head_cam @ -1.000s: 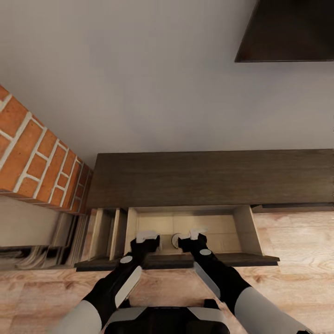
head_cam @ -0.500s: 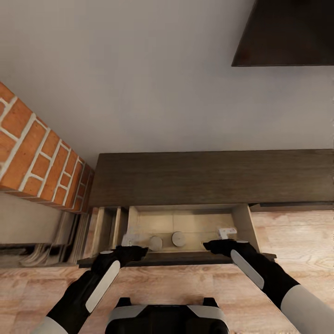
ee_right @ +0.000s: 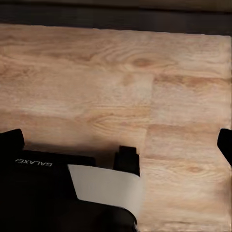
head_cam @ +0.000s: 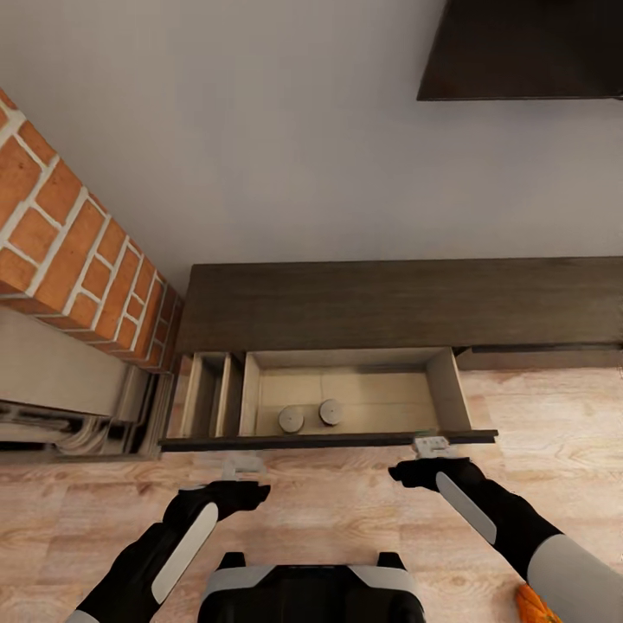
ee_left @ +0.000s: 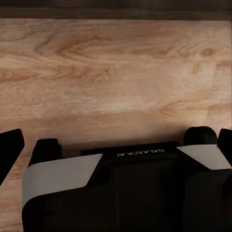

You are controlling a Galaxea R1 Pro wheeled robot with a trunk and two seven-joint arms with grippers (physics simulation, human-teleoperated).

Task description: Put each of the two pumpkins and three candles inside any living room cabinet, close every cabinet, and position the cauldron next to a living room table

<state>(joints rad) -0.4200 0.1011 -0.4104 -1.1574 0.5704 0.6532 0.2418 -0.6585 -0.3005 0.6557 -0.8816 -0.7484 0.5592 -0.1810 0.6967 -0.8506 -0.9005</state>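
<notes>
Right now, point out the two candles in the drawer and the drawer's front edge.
Left candle [head_cam: 291, 420], head view, on its round top.
Right candle [head_cam: 330, 412], head view, on its round top.
Drawer front [head_cam: 329, 439], head view, on the dark top edge of the front panel.

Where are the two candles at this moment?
In the head view, both candles stand side by side inside the open drawer of the cabinet, near its front.

My head camera looks steeply down on the long dark-brown wooden cabinet; both wrist cameras face the pale wood-plank floor close up, shared with the head view.
</notes>
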